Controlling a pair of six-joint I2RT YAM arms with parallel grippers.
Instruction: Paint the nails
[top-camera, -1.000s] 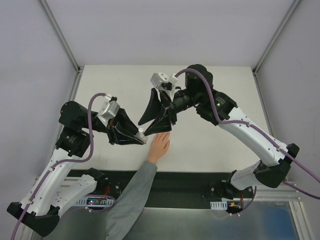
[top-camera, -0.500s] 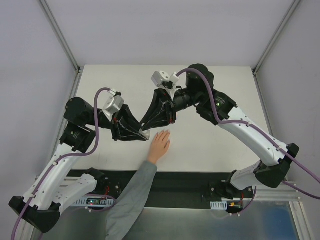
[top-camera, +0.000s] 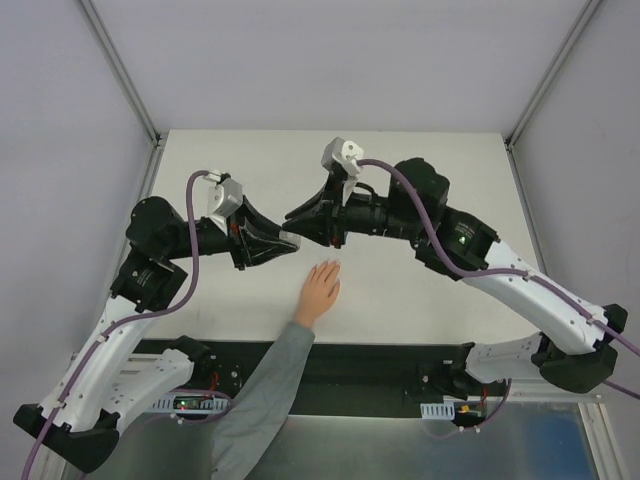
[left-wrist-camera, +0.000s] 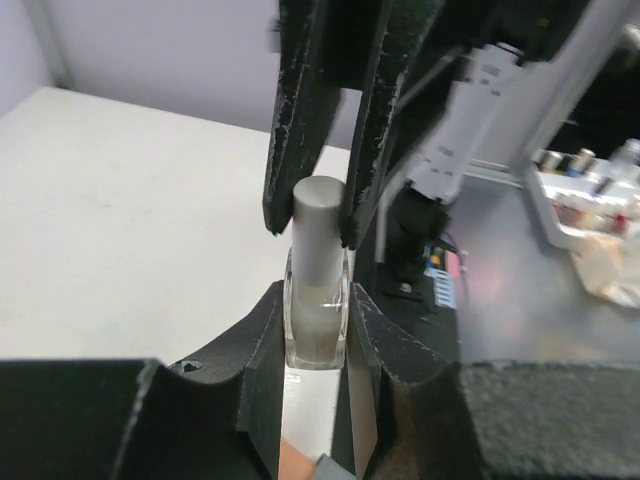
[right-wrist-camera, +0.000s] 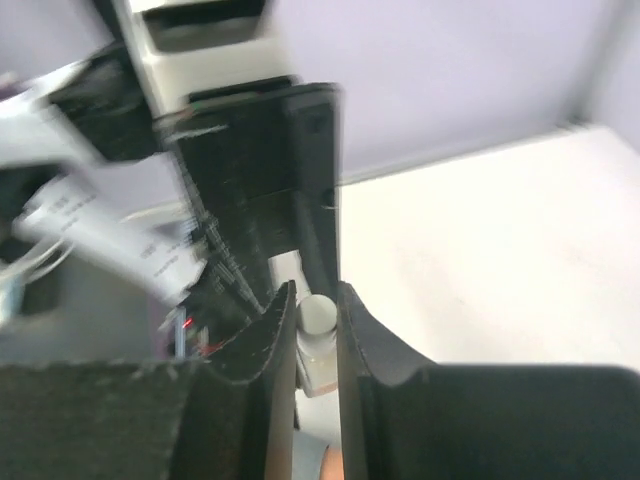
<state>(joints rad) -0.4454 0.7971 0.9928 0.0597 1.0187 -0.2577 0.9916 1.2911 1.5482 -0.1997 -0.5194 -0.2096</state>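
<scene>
Your left hand (top-camera: 292, 240) clamps the small bottle (left-wrist-camera: 318, 335) by its glass body; your right hand (left-wrist-camera: 312, 235) is closed on its grey cap (left-wrist-camera: 318, 205). The nails (top-camera: 331, 266) sit at the centre of the overhead view, just below both hands, on the white counter (top-camera: 430, 170).

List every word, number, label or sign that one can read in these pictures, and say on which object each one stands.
No text can be read in any view.
Bottle and its cap: no label or print on the sides in view.
White tag in the right wrist view: small dark marks, too blurred to read.
Circuit board at the left arm's base: too small to read.
</scene>
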